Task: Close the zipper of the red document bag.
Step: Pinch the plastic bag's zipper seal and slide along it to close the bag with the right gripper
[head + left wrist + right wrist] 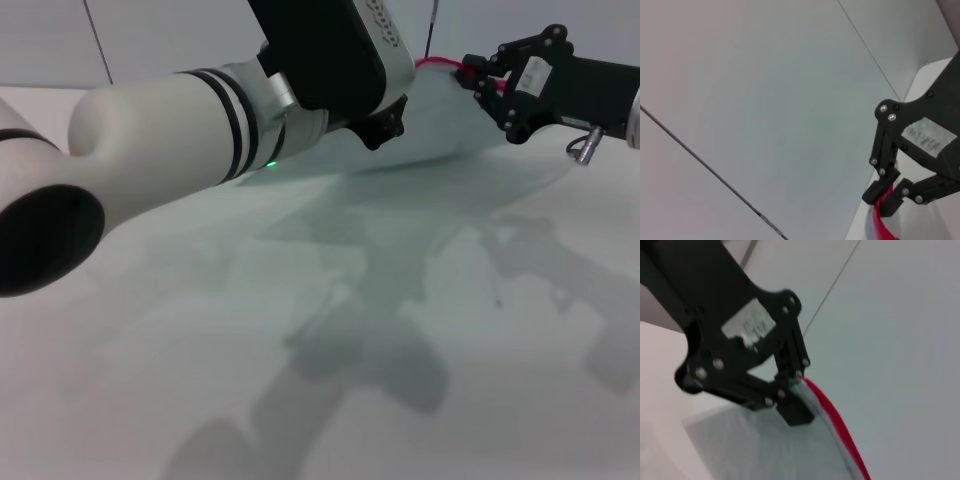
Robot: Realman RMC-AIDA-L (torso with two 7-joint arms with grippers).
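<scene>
Presently, the left arm fills the near side of the head view, and its left gripper (385, 125) sits against the lifted bag, at the edge that hangs below the red strip. Its fingers are mostly hidden behind the wrist there. The right wrist view shows this same gripper (790, 407) with its black fingertips (795, 412) pressed onto the pale sheet just beside the red zipper (832, 415), so it reads as clamped on the bag.

The red document bag (445, 120) is held up off the white table (300, 380), spanning the gap between the two grippers, with the zipper (435, 64) along its upper edge.

The right gripper (492, 85) is at the far end of that edge. The left wrist view shows its two fingertips (890, 202) closed together over the red strip (882, 225). Whether they have the slider tab itself or only the tape cannot be told.

Risks, as judged from this position:
- If the right gripper holds tape, not tab, a pull would drag the whole bag and close nothing.
- The left hold is on thin, slick plastic near the edge; a firm pull could slip it free.
- The strip curves between the grippers; slack there could jam the slider.
</scene>
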